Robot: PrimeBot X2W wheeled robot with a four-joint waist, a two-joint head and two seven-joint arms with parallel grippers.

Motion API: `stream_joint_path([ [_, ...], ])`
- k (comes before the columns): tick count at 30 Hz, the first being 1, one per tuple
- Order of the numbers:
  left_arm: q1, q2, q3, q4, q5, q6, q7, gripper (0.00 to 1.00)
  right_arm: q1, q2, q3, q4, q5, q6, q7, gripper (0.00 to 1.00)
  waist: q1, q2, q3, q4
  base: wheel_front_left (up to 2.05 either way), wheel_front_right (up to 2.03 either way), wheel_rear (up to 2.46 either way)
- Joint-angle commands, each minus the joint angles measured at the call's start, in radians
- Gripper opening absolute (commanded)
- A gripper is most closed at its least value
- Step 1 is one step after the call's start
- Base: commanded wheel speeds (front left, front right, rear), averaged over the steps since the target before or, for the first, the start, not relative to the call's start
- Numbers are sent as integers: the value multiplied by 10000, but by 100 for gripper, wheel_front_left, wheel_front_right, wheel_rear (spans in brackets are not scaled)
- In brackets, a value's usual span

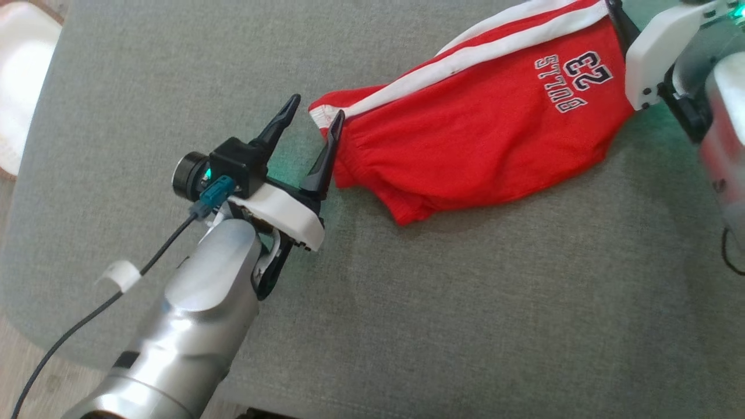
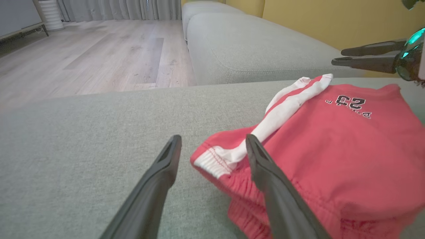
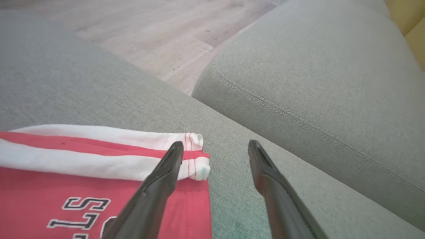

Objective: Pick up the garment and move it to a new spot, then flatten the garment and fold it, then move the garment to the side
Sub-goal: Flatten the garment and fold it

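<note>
the shorts (image 1: pixel 477 128) lay on the cushion (image 1: pixel 174 87), long axis running from the left gripper (image 1: pixel 317 107), spread and empty at their left end, to the right gripper (image 3: pixel 215 145), also spread, at the other end.

garment (image 1: pixel 477 134): red, with two white stripes along one edge and red stitching at the stripe ends; dark "23" and "BULLS" lettering outlined in white
sofa cushion (image 1: pixel 407 302): plain grey-green weave
floor (image 2: pixel 99 53): pale wood planks
sofa backrest: mustard yellow
curtain (image 2: pixel 132 8): grey, vertical folds
left gripper (image 1: pixel 316 107): black
bracket (image 1: pixel 285 212): white
forearm (image 1: pixel 198 314): silver
right gripper (image 3: pixel 215 143): dark grey
</note>
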Motion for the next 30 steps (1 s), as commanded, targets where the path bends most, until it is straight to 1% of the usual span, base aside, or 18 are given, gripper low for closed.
stream_joint_path([
  [1,-89,321,485,-320,152,83,-93,100,-130,224,-128,-68,207,31,-457,100,0,0,-257,-172,0,0,0],
  [3,-12,372,586,-405,197,131,-93,100,-108,254,-236,9,298,31,-659,100,0,0,-363,-242,0,0,0],
  [6,313,529,1018,-813,289,310,-93,100,41,389,-748,138,624,31,-1479,100,0,0,-765,-480,0,0,0],
  [7,457,581,1223,-1030,299,389,-93,100,140,469,-898,129,737,31,-1766,100,0,0,-915,-586,0,0,0],
  [8,807,695,1699,-1540,306,548,-94,100,418,665,-1084,37,931,31,-2267,100,0,0,-1243,-830,0,0,0],
  [9,1012,747,1944,-1836,316,608,-94,100,572,746,-1202,-39,1042,31,-2515,100,0,0,-1391,-949,0,0,0],
  [13,1964,892,2885,-2990,397,800,-94,100,1334,1017,-1673,-587,1309,31,-3177,100,0,0,-2013,-1450,0,0,0],
  [17,2948,839,3693,-4045,525,854,-94,100,2460,1382,-2306,-1460,1320,31,-3406,100,0,0,-2550,-1918,0,0,0],
  [20,3704,670,3994,-4539,692,767,-94,100,3515,1684,-3024,-2254,1010,31,-3455,100,0,0,-2893,-2189,0,0,0],
  [26,5015,187,4367,-4855,960,543,-95,100,6060,2695,-4524,-4091,1,31,-3468,100,0,0,-3478,-2567,0,0,0],
  [30,5857,-116,4553,-4946,1208,415,-95,100,7720,3056,-4920,-4911,-434,31,-3470,100,0,0,-3768,-2729,0,0,0],
])
